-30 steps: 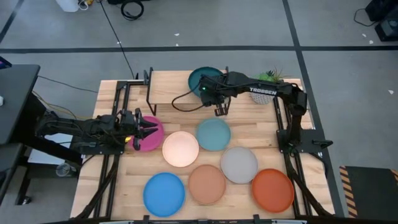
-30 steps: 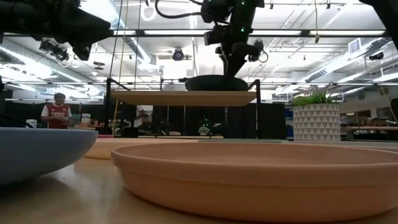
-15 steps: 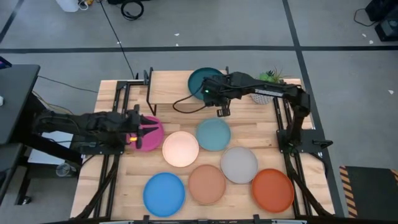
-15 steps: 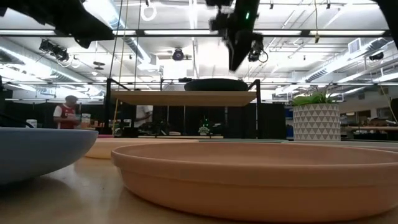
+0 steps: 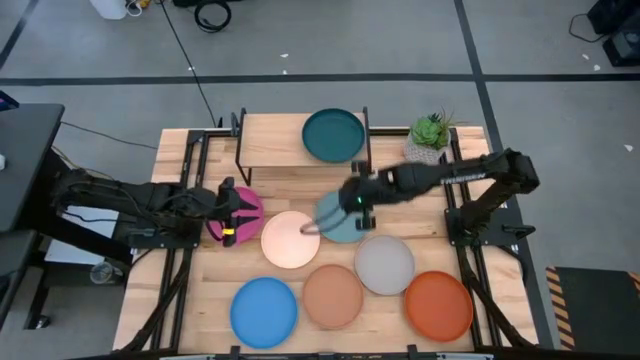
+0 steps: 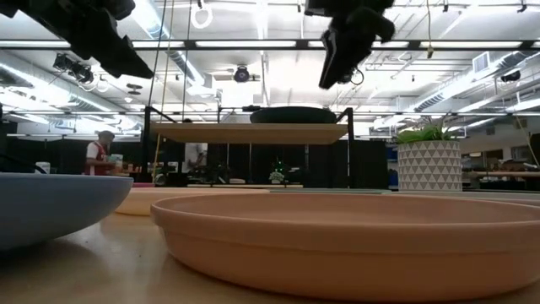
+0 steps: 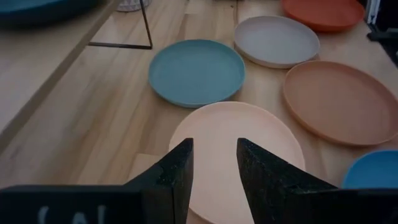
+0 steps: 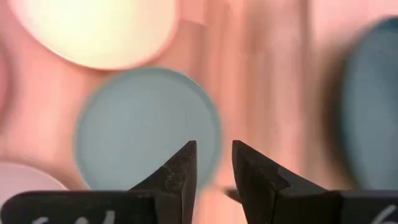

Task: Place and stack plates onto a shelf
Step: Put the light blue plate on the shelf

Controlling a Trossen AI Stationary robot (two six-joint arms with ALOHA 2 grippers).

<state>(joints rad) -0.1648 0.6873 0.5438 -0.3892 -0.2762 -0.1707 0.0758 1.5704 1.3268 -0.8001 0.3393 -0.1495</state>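
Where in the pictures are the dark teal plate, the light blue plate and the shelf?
dark teal plate (image 5: 334, 135), high view, centre of its face.
light blue plate (image 7: 196, 71), left wrist view, middle of its face.
shelf (image 5: 272, 140), high view, bare wooden board left of the plate.

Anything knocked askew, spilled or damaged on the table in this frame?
Nothing stands out. The dark teal plate lies flat on the shelf. The other seven plates lie flat on the tabletop, none chipped or overturned. The magenta plate is partly hidden under the left hand, so its edge cannot be checked.
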